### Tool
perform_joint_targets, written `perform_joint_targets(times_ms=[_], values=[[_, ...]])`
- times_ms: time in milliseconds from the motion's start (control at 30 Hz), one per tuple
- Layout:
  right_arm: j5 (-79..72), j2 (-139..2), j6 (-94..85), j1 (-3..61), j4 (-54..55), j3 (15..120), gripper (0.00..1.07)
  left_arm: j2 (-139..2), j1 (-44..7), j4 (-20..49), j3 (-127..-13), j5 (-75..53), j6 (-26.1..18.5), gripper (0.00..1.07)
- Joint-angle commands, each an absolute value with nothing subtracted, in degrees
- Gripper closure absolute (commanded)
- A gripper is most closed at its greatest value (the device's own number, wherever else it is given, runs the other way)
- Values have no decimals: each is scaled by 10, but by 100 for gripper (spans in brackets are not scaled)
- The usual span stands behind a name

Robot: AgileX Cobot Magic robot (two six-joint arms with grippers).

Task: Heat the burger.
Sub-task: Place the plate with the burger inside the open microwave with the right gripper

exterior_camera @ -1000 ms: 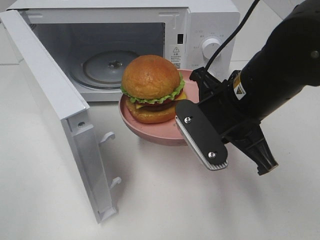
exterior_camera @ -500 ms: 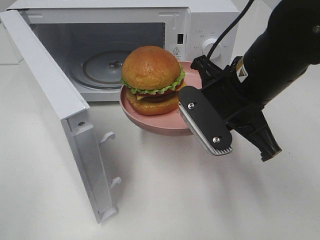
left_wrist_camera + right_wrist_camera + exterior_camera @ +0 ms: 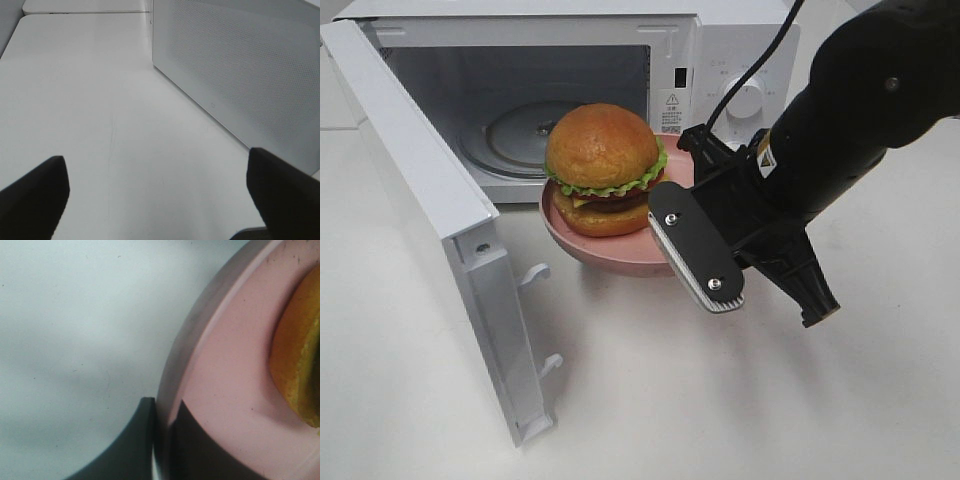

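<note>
From the high camera, the burger sits on a pink plate at mid-frame, just in front of the open microwave, whose door swings out at the left. The right tool is clamped on the plate's right rim above the desk. In the left wrist view, the left tool hangs with its fingers wide apart, holding nothing. The right wrist view shows the dark fingers pinching the plate's edge at the lower centre, with the bun at the right edge.
</note>
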State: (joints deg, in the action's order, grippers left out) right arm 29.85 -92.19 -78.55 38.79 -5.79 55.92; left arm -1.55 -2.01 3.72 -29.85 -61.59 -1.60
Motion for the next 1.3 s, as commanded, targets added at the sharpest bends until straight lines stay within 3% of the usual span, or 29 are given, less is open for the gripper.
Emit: perform_joint_targets(times_ms=[33, 1300], values=[[252, -922, -788, 388, -59, 577, 107, -13, -20, 42, -297, -615, -15, 18], [313, -1150, -690, 388, -91, 875, 107, -13, -20, 42, -297, -615, -15, 18]])
